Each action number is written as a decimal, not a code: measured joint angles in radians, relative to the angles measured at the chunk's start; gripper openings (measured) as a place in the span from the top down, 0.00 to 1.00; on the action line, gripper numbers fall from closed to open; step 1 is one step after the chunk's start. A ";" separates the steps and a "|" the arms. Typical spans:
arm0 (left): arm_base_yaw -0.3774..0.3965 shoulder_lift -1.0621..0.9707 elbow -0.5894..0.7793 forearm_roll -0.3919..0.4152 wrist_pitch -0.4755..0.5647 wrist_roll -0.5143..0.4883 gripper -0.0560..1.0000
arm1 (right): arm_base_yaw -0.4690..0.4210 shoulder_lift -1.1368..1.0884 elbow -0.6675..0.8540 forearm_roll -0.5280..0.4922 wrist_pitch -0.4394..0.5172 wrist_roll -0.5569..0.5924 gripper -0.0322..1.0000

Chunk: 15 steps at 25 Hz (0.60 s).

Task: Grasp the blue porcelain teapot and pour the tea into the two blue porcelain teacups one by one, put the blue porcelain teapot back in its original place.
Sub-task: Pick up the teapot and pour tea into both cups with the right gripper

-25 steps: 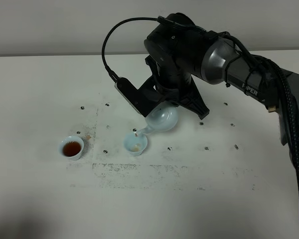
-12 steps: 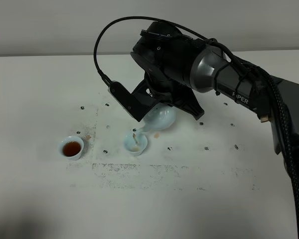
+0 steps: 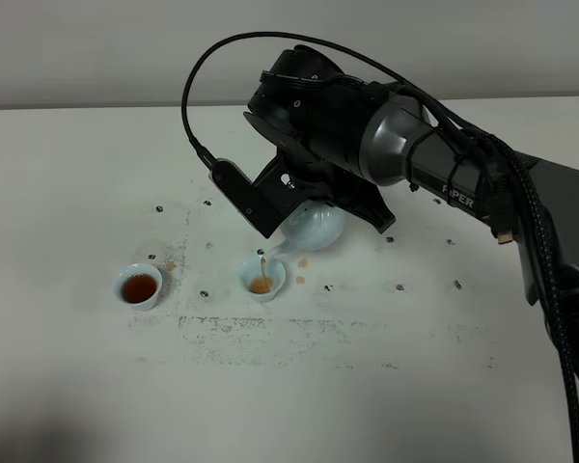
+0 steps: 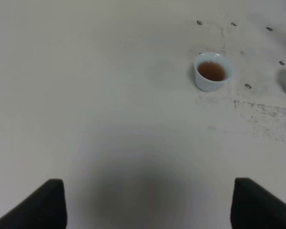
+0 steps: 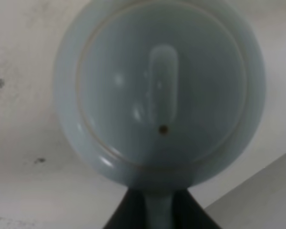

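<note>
Pale blue and glossy, the teapot (image 3: 316,230) hangs tilted at the centre of the high view, its spout (image 3: 275,249) dipped over the middle teacup (image 3: 263,280) just lower left of it, with a thin brown stream falling in. The right gripper (image 5: 158,212) is clamped on the teapot's handle. The outer teacup (image 3: 138,287), at centre left, holds dark tea. The left gripper (image 4: 152,205) has its fingers spread wide, empty, over the white table (image 3: 77,174).

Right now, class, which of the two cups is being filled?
The cup under the spout of the teapot: a brown stream falls into it. The other cup stands apart to its left, already holding dark tea.
</note>
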 joint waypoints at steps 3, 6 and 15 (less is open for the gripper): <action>0.000 0.000 0.000 0.000 0.000 0.000 0.31 | 0.002 0.000 0.000 -0.008 -0.001 0.015 0.93; 0.000 0.000 0.000 0.000 0.000 0.000 0.31 | 0.008 0.000 0.000 -0.028 -0.007 0.030 0.93; 0.000 0.000 0.000 0.000 0.000 0.000 0.31 | 0.017 0.000 0.000 -0.046 -0.001 0.045 0.93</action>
